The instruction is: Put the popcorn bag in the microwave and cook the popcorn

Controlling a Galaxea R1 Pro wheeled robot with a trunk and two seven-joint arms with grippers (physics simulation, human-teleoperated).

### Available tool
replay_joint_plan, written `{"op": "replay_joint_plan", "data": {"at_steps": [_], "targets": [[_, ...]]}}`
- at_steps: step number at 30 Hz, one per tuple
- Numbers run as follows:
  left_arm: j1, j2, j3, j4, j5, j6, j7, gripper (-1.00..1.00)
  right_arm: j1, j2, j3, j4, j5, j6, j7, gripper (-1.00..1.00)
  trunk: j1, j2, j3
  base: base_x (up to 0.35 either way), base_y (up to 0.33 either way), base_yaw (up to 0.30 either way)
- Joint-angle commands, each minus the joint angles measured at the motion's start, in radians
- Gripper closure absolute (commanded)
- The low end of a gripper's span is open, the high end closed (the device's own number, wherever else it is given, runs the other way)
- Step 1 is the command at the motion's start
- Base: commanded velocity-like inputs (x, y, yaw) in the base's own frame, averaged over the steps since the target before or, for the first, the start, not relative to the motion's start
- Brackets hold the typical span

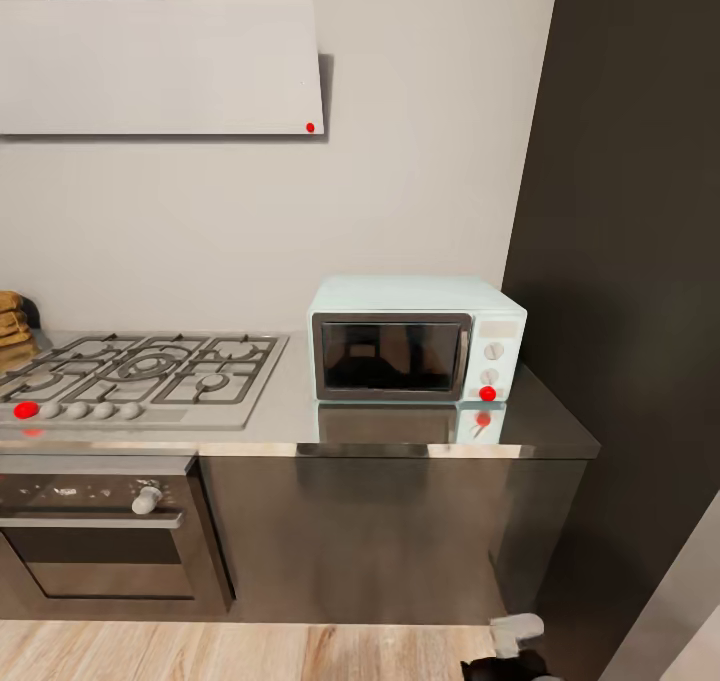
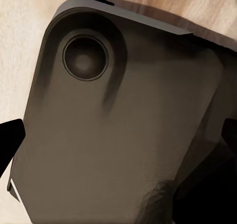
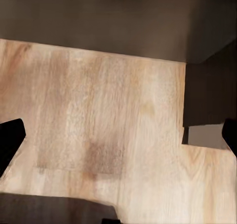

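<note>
Grey steel tabletop [image 1: 290,416] is stretching along the pale wall, its thin front edge running over dark cabinet fronts. Microwave [image 1: 415,339] is sitting at the right end, door shut, with bare surface lying in front of it and between it and the hob [image 1: 140,376]. Dark tall panel [image 1: 630,261] is closing off the right side. Oven [image 1: 100,536] is sitting under the hob. Wood floor [image 3: 108,130] is lying open below the right pincer [image 3: 118,135], whose fingers are standing wide apart, holding nothing. Left pincer [image 2: 118,135] is likewise spread and empty, facing a dark robot part [image 2: 123,135].
</note>
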Motion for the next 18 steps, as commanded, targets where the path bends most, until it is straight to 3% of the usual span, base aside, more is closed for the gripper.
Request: {"op": "replay_joint_plan", "data": {"at_steps": [1, 3, 5, 8, 13, 18], "targets": [[0.000, 0.000, 0.001, 0.000, 0.004, -0.003, 0.000, -1.00, -0.004, 0.003, 0.001, -0.056, 0.010, 0.047, 0.001, -1.00, 0.000, 0.000, -0.001, 0.000, 0.000, 0.000], [0.000, 0.000, 0.001, -0.001, 0.004, -0.003, 0.000, -1.00, -0.033, 0.006, 0.001, -0.144, 0.010, 0.121, 0.001, -1.00, 0.000, 0.000, -0.001, 0.000, 0.000, 0.000], [0.000, 0.000, 0.001, -0.002, 0.005, -0.006, 0.000, -1.00, -0.159, 0.012, 0.001, -0.217, 0.007, 0.279, 0.002, -1.00, 0.000, 0.000, -0.001, 0.000, 0.000, 0.000], [0.000, 0.000, 0.002, -0.001, 0.006, -0.045, 0.001, -1.00, -0.318, 0.043, 0.000, -0.240, 0.005, 0.435, 0.003, -1.00, 0.000, 0.000, -0.001, 0.000, 0.000, 0.000], [0.000, 0.001, 0.002, -0.001, 0.007, -0.061, 0.001, -1.00, -0.595, 0.091, 0.000, -0.244, 0.005, 0.435, 0.002, -1.00, 0.000, 0.000, -0.001, 0.000, 0.000, 0.000], [0.000, 0.001, 0.002, -0.001, 0.007, -0.061, 0.001, -1.00, -0.754, 0.113, -0.001, -0.237, 0.007, 0.435, -0.001, -1.00, 0.000, 0.000, -0.001, 0.000, 0.000, 0.000]]}}
